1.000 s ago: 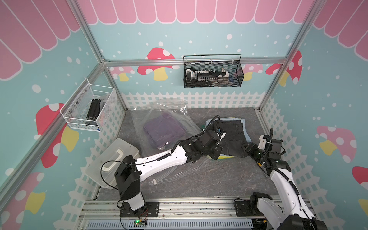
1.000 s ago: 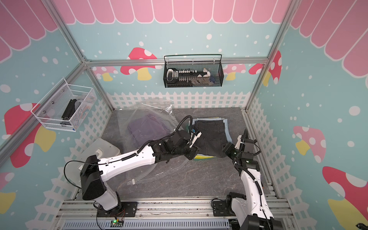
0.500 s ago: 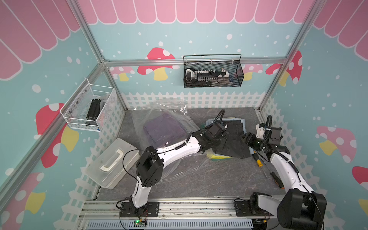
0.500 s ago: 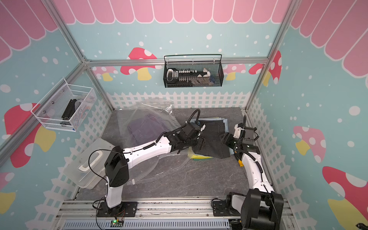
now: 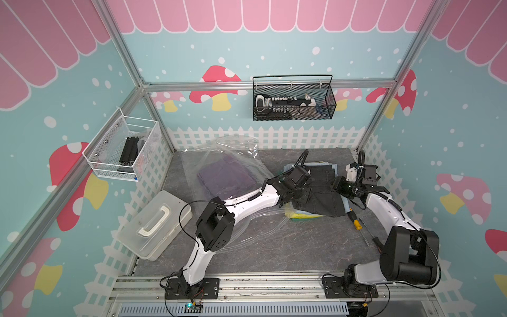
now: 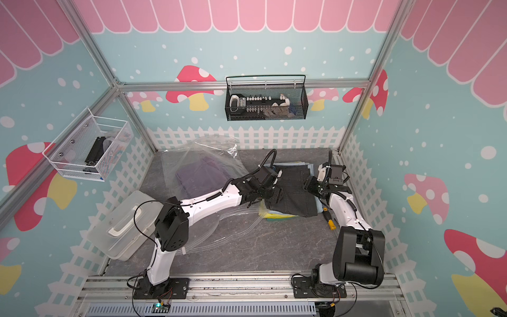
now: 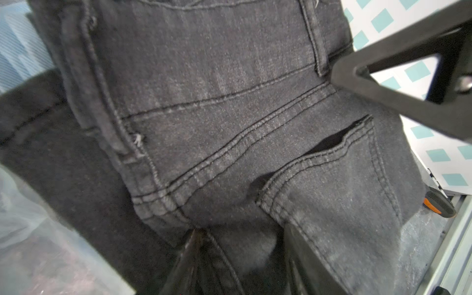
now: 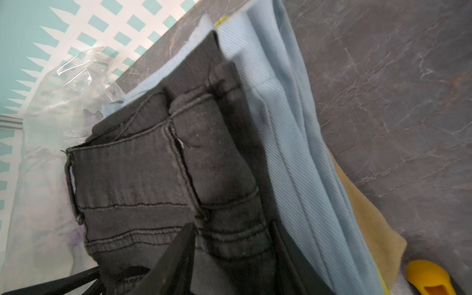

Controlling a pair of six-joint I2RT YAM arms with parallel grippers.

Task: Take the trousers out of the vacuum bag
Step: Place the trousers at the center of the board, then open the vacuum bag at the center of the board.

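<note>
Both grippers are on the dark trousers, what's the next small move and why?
Probably open the left gripper and right gripper, releasing the dark trousers: they already lie on the pile outside the bag, and purple trousers sit inside it.

One pair of trousers (image 5: 226,175) is kept in the bag (image 5: 236,145), back left. The pile (image 5: 321,192) is stacked right of it. The box (image 5: 153,225) is set front left.
</note>
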